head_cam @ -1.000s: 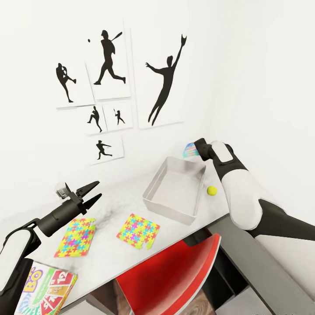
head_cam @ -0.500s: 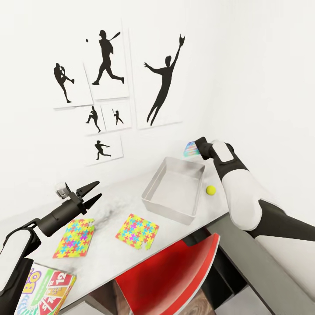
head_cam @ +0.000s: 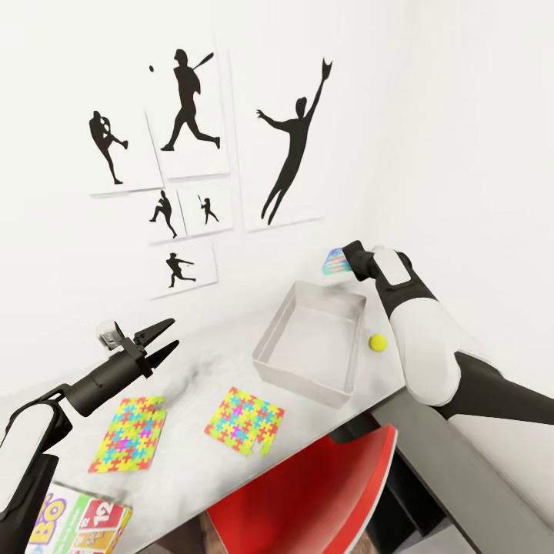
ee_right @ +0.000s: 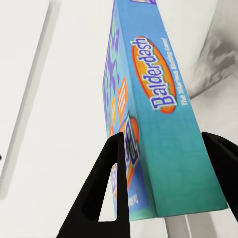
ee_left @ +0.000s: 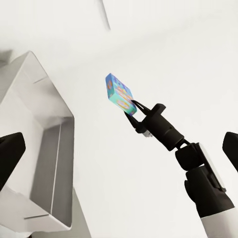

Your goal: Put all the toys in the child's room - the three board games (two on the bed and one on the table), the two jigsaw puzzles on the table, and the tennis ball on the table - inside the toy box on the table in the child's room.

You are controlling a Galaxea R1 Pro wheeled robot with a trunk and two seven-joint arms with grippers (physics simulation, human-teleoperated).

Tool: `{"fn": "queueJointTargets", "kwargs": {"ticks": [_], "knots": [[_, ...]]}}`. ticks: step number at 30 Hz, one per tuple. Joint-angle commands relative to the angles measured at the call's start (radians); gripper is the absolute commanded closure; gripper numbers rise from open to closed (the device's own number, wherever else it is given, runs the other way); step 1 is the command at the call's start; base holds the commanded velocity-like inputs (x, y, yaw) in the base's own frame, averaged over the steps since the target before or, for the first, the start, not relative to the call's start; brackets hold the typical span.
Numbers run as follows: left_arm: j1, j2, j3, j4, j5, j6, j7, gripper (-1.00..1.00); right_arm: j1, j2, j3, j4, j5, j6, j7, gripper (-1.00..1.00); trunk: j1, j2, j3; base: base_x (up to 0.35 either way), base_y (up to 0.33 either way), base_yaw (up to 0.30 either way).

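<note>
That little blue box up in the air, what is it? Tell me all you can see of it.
The blue box is a small flat game box, seemingly cardboard, printed "Balderdash" in an orange oval on its teal edge. The right gripper pinches it between two black fingers, holding it on edge above the grey bin's far rim, touching nothing else.

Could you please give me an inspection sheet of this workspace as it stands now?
Surface: light-grey table, smudged dark near the left gripper.
Job's things: empty toy box; two jigsaw puzzles and tennis ball on the table; Skip-Bo box at the near edge; blue game box held above the toy box's far rim.
Clutter: nothing seen.
Grippers: left gripper open, empty; right gripper shut on the blue game box.
Cables: nothing seen.
Surroundings: red chair, baseball prints.
</note>
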Motion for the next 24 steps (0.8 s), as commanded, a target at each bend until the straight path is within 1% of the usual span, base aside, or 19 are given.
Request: {"fn": "queueJointTargets", "kwargs": {"ticks": [1,10,13,14,15,16,21,23,24], "knots": [[-0.001,0.0,0.001,0.0,-0.002,0.005,-0.004,-1.0,-0.001,0.001,-0.003,-0.002,-0.009,0.003,-0.007,1.0,0.001,-0.002,-0.002,0.057,0.021,0.0],[-0.001,0.0,0.002,0.001,-0.002,0.004,-0.004,-1.0,0.005,0.0,-0.002,-0.037,-0.009,0.015,-0.006,1.0,0.001,-0.002,-0.002,0.02,0.008,0.0],[-0.001,0.0,0.002,0.001,-0.002,0.004,-0.003,-1.0,0.013,-0.001,-0.005,-0.068,-0.009,0.071,-0.007,1.0,0.001,-0.002,-0.002,0.004,0.001,0.0],[-0.001,0.0,0.002,0.001,-0.002,0.004,-0.003,-1.0,0.013,-0.001,-0.005,-0.068,-0.009,0.071,-0.007,1.0,0.001,-0.002,-0.002,0.003,0.001,0.0],[-0.001,0.0,0.002,0.001,-0.002,0.004,-0.003,-1.0,0.02,-0.004,-0.007,-0.079,-0.009,0.117,-0.008,1.0,0.001,-0.002,-0.002,0.002,0.001,0.0],[-0.001,0.0,0.002,0.001,-0.002,0.004,-0.003,-1.0,0.02,-0.004,-0.007,-0.079,-0.009,0.117,-0.008,1.0,0.001,-0.002,-0.002,0.002,0.001,0.0],[-0.001,0.0,0.002,0.002,-0.002,0.004,-0.003,-1.0,0.035,-0.019,-0.01,-0.092,-0.017,0.226,-0.007,1.0,0.001,-0.002,-0.002,0.001,0.0,0.0],[-0.001,0.0,0.002,0.002,-0.002,0.004,-0.003,-1.0,0.039,-0.022,-0.01,-0.093,-0.032,0.253,-0.008,1.0,0.001,-0.002,-0.002,0.0,0.0,0.0],[-0.001,0.0,0.002,0.002,-0.002,0.004,-0.003,-1.0,0.039,-0.022,-0.01,-0.093,-0.032,0.253,-0.008,1.0,0.001,-0.002,-0.002,0.0,0.0,0.0]]}}
